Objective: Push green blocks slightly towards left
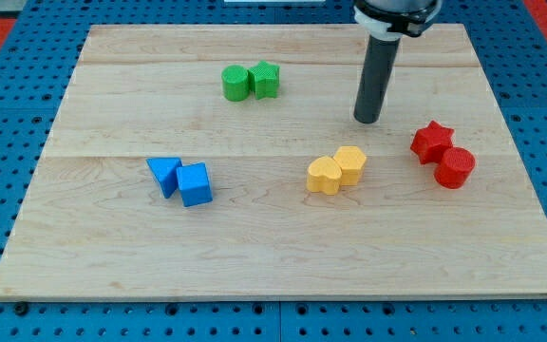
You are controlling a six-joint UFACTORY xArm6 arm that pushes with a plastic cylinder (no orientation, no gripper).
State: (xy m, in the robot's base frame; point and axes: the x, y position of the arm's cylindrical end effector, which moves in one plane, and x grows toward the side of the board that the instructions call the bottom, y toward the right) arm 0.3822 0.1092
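Two green blocks sit together at the view's upper middle: a green cylinder (235,84) on the left and a green star-like block (266,79) touching it on the right. My tip (367,120) rests on the board to the right of the green blocks and a little lower, well apart from them. It stands above the yellow pair and left of the red pair.
A blue triangle (163,175) and blue cube (195,184) lie at lower left. A yellow heart (325,176) and yellow hexagon (350,163) sit at the middle right. A red star (432,142) and red cylinder (455,167) lie at the right. The wooden board (103,256) is ringed by blue pegboard.
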